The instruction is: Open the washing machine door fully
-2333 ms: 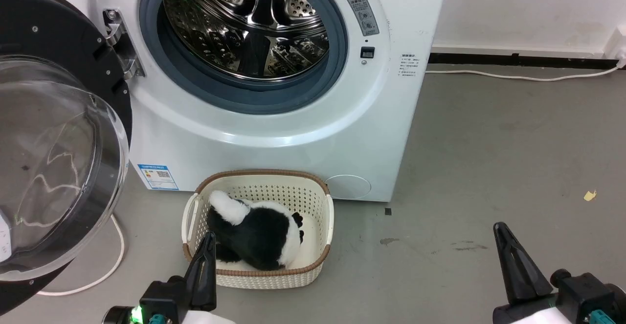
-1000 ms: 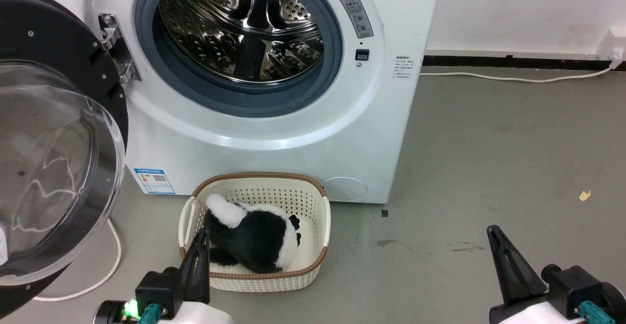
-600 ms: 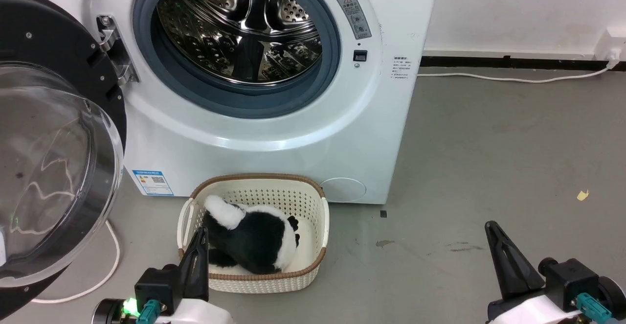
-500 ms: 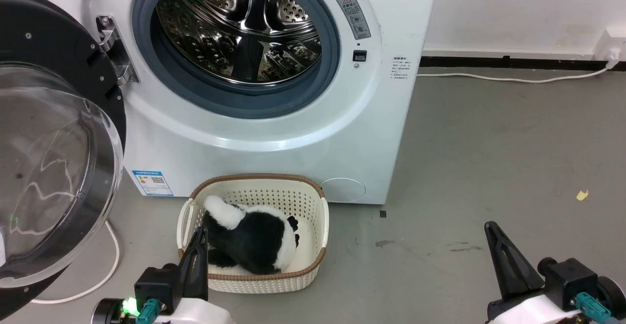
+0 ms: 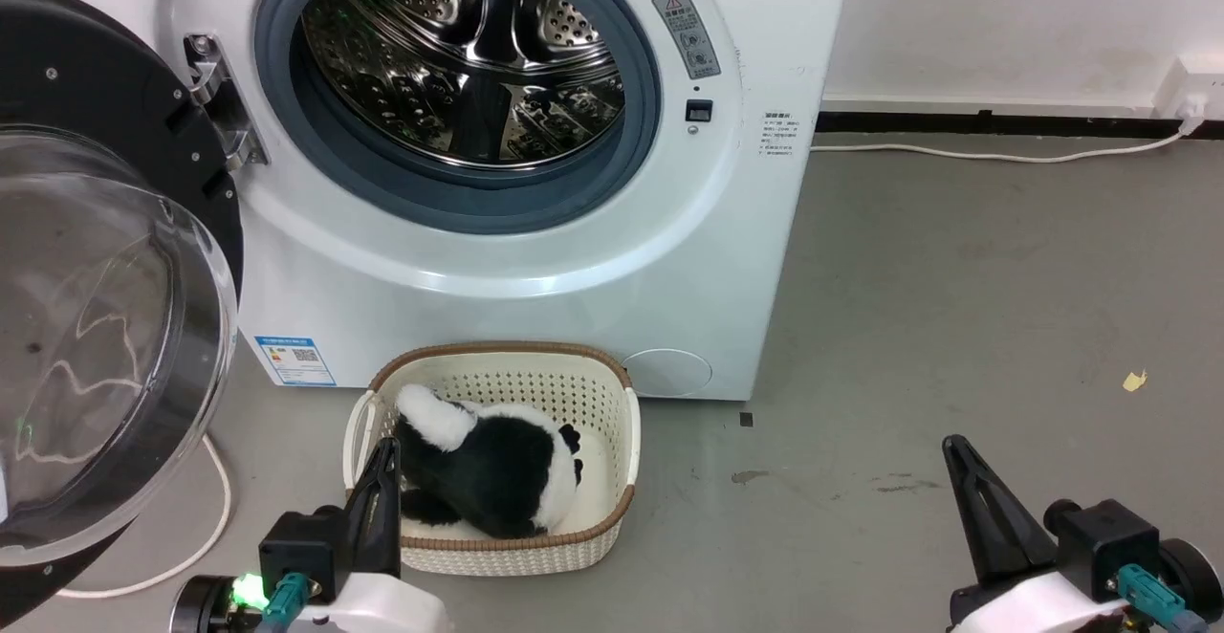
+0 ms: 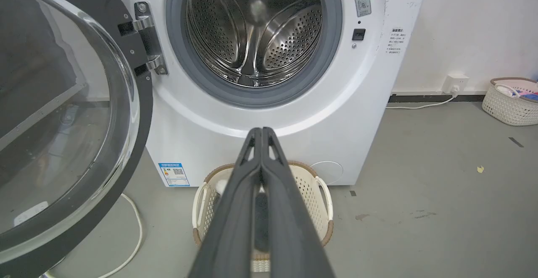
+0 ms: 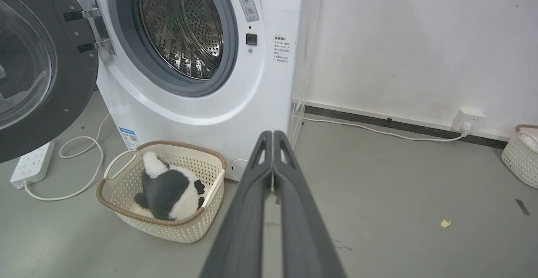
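A grey floor (image 5: 956, 279) carries a white front-loading washing machine (image 5: 497, 260). Directly in front of the washing machine stands a cream perforated basket (image 5: 535, 542) with a brown rim. To the washing machine's left, a white power strip (image 7: 31, 164) lies flat, and a white cord (image 5: 229, 509) loops beside it. To the washing machine's right, a second white cable (image 5: 956, 150) runs along the foot of the wall. Further right lie a small yellow scrap (image 5: 1133, 381) and a second woven basket (image 6: 510, 101) against the wall. A small black square mark (image 5: 745, 419) and dark stains (image 5: 751, 475) sit near the washing machine's right front corner.
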Available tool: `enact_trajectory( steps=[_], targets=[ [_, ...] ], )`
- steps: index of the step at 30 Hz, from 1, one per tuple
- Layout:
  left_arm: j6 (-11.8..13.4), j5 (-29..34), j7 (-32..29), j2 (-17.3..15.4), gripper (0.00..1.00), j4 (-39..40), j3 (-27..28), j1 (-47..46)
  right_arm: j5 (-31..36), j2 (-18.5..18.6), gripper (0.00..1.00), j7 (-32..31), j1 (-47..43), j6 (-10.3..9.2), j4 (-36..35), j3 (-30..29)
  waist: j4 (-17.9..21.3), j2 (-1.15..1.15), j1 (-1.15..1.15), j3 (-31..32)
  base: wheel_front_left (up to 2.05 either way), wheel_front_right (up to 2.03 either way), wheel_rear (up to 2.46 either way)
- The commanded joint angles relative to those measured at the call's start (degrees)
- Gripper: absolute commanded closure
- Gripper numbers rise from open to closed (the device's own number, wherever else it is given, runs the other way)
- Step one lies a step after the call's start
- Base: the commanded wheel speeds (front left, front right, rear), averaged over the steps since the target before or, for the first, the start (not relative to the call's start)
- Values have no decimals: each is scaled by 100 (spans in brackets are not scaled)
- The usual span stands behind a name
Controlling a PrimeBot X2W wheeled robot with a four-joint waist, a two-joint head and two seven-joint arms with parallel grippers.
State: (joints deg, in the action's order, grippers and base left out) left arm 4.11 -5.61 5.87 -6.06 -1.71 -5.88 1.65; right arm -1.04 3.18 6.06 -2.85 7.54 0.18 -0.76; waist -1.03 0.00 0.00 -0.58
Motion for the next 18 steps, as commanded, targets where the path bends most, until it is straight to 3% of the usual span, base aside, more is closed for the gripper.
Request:
enact_trajectory(
  steps=[1,18],
  targets=[
    [-48,54,-31,39,100,32,57,-84,25,-19,100,-47,118,-3,-10,13,3,0,0,2,0,0,0],
    [-178,235,-230,139,100,81,246,-112,53,-23,100,-247,177,-4,-13,36,39,0,0,22,0,0,0]
  ],
)
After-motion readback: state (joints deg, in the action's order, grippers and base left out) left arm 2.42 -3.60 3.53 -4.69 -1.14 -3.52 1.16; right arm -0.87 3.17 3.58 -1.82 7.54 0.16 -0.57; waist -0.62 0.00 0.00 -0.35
